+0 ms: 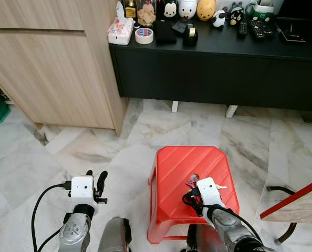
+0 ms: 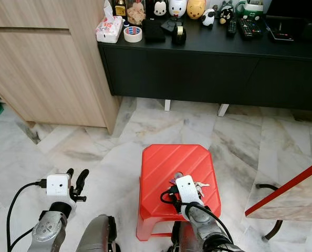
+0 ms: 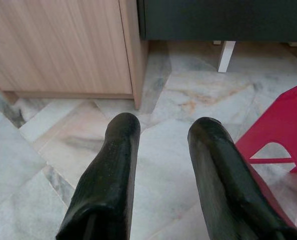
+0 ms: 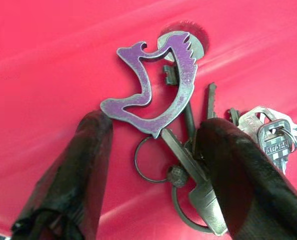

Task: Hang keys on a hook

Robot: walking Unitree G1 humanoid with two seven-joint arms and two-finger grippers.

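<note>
Right gripper [image 4: 153, 150] fingers spread, straddling keys [image 4: 188, 150] on red stool [image 1: 177, 168]. Risk: closing pinches only the purple fob [image 4: 153, 90], so the loose bunch swings or slips out.

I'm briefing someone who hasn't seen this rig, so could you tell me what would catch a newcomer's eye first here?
The bright red stool stands on the pale marble floor, in front of the robot. On its top lies a bunch of keys with a purple tag, and the right claw is lowered over it with its fingers open on either side. Behind stands a black cabinet topped with small figurines.
</note>
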